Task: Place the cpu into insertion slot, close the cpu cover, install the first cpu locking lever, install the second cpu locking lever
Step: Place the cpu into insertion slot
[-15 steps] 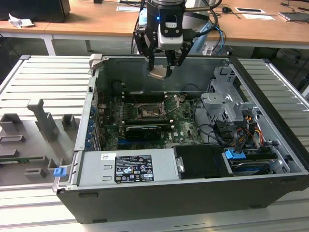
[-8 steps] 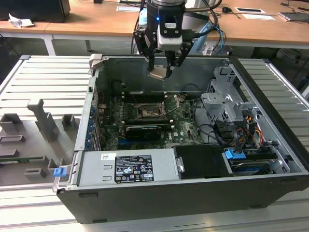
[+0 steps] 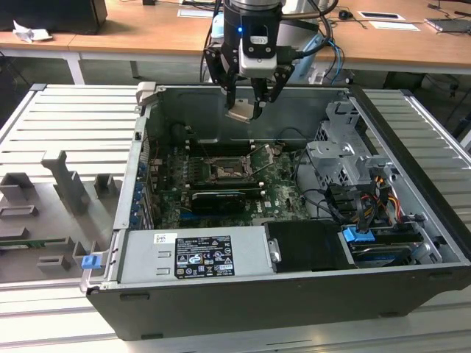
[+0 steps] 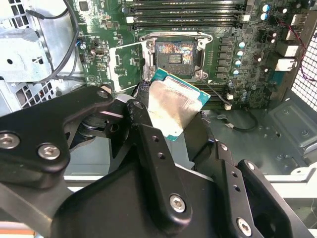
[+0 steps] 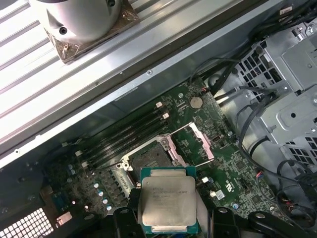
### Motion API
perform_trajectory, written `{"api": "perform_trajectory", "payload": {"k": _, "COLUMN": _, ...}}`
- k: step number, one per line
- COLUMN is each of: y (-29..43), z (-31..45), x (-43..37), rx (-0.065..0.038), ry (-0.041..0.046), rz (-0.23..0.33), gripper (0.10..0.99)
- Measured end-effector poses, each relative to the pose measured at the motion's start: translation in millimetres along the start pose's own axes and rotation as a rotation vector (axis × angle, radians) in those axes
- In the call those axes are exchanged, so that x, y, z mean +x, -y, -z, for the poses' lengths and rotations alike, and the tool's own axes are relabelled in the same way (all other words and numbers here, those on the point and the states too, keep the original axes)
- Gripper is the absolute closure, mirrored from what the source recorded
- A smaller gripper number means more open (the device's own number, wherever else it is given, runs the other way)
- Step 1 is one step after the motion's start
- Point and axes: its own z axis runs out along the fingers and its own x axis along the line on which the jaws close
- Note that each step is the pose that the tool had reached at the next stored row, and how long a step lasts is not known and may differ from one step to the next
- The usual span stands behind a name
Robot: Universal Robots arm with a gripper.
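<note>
My gripper (image 3: 246,107) hangs above the open computer case, shut on the cpu (image 3: 241,112), a flat silver-grey square chip with a green edge. Both wrist views show the cpu (image 4: 174,106) (image 5: 167,203) held between the black fingers (image 4: 148,144), tilted, in the air above the board. The insertion slot (image 3: 224,171) (image 4: 174,53) (image 5: 148,159) lies bare on the green motherboard, below the chip and a little offset from it. Beside the slot, the cpu cover (image 4: 126,64) (image 5: 194,144) is swung open. A thin locking lever (image 3: 259,163) stands raised next to the socket.
The case's walls (image 3: 147,140) ring the board. A grey power supply (image 3: 199,254) sits at the front and a drive cage (image 3: 346,158) with cables at the exterior view's right. Long black memory slots (image 4: 183,12) flank the socket. Grey fixtures (image 3: 66,184) stand on the slatted table.
</note>
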Motion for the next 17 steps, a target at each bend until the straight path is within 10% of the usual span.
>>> {"api": "perform_trajectory", "payload": {"k": 17, "y": 0.3, "z": -3.0, "x": -0.1, "rx": -0.001, "ry": 0.0028, "rz": -0.032, "gripper": 0.561}}
